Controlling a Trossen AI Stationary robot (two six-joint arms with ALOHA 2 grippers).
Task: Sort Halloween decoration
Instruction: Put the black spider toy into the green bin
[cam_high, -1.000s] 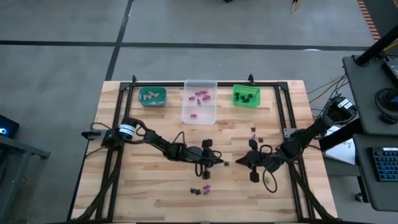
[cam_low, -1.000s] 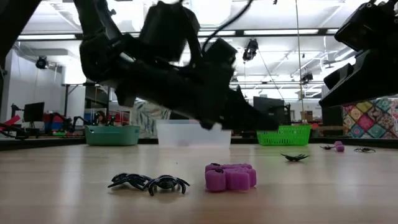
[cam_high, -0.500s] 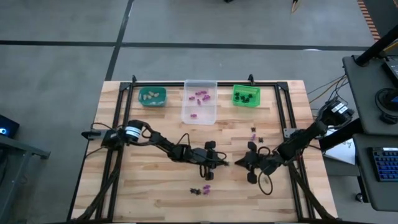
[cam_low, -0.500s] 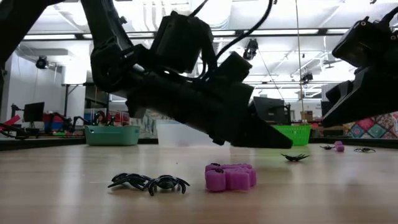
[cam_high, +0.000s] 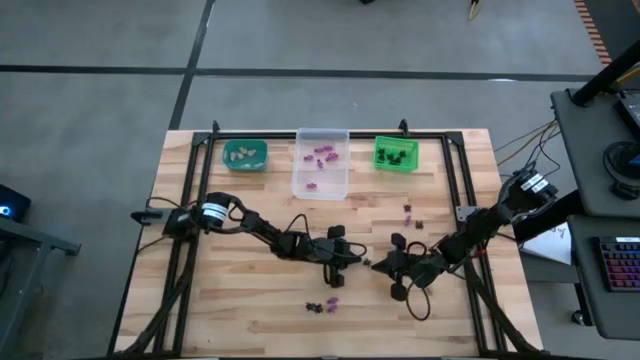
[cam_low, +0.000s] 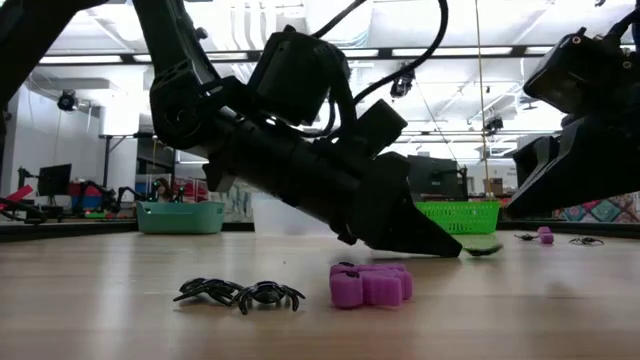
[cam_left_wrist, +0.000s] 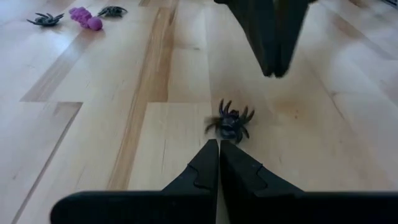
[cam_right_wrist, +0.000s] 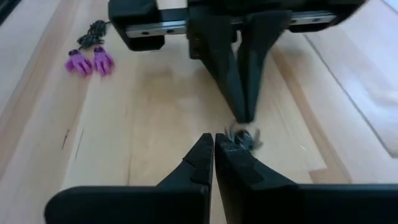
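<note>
- You had the left gripper (cam_left_wrist: 218, 148) and right gripper (cam_right_wrist: 214, 140) both pressed together, tips flanking the black spider (cam_left_wrist: 229, 121) on the surface (cam_high: 250, 300)
- Risk: closed tips could flick it away

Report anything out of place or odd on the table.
Both shut pincers, left and right, point tip to tip at one black spider lying loose between them. Other trinkets remain unsorted on the wood.
</note>
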